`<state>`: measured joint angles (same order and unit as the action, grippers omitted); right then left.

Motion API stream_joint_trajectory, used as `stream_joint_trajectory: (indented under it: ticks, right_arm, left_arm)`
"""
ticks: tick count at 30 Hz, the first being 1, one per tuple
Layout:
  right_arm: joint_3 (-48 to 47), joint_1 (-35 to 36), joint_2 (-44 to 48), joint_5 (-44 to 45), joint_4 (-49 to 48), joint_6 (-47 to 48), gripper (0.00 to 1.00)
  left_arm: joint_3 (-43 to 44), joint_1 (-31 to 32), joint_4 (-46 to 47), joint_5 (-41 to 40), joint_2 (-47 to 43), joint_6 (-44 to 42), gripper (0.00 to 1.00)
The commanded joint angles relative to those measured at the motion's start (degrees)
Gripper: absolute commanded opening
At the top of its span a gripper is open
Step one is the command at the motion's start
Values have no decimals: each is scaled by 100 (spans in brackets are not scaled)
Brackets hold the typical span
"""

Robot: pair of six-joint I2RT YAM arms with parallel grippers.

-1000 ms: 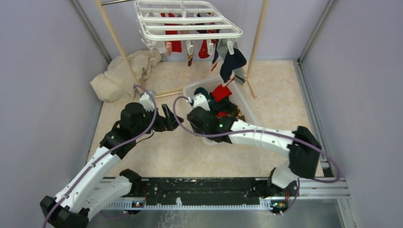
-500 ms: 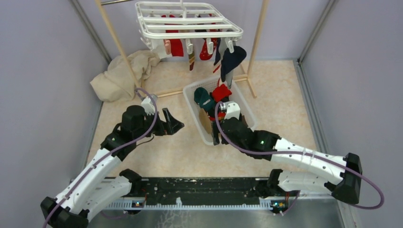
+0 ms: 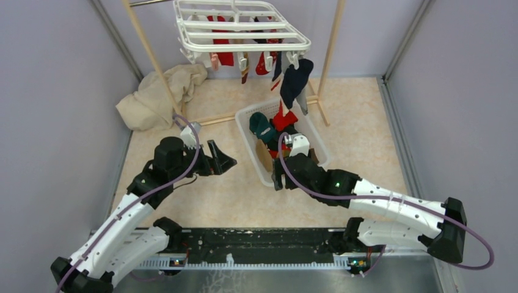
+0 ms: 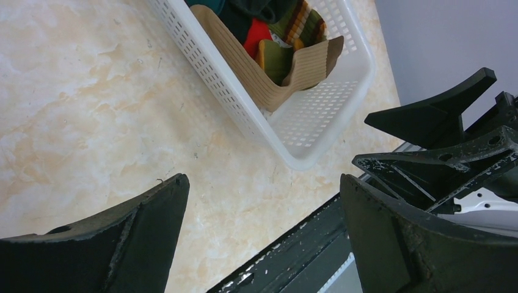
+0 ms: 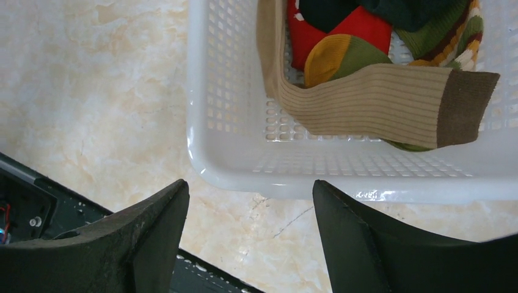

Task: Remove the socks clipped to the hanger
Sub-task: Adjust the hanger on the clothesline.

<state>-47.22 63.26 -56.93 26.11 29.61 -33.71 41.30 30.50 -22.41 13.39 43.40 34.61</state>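
Right gripper hung open, empty, over the basket rim — likely where socks go; left gripper was open too.

Lavender-grey walls — beige marbled floor; wooden poles, crumpled beige cloth at back.

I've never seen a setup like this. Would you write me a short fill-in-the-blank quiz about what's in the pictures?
1. The tan sock lies in the white ____.
2. Its cuff is dark ____.
3. The navy sock hangs clipped to the white ____.
4. The right gripper, its jaws open, holds ____.

Missing words: basket; brown; hanger; nothing.
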Motion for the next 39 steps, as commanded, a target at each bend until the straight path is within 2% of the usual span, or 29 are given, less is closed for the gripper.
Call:
stream_joint_trajectory:
  ticks: [1, 10, 17, 23, 31, 39]
  right_arm:
    - [20, 31, 123, -98, -262, -36, 75]
    - [394, 26, 64, -285, -881, -7, 75]
    - [555, 21, 282, -225, -963, -24, 75]
    - [473, -20, 372, 32, -687, -74, 76]
    - [331, -271, 453, -59, -513, 20, 77]
    - [38, -269, 817, -696, -1069, 500, 82]
  left_arm:
    - [107, 17, -2, 109, -11, 109, 99]
    - [377, 16, 22, 94, 139, 214, 99]
    - [618, 198, 192, 26, 725, 210, 99]
    - [880, 674, 563, -381, 1260, 204, 99]
    - [1292, 1315, 1045, -945, 1739, 113, 99]
    - [1165, 1372, 984, -1439, 1685, -156, 99]
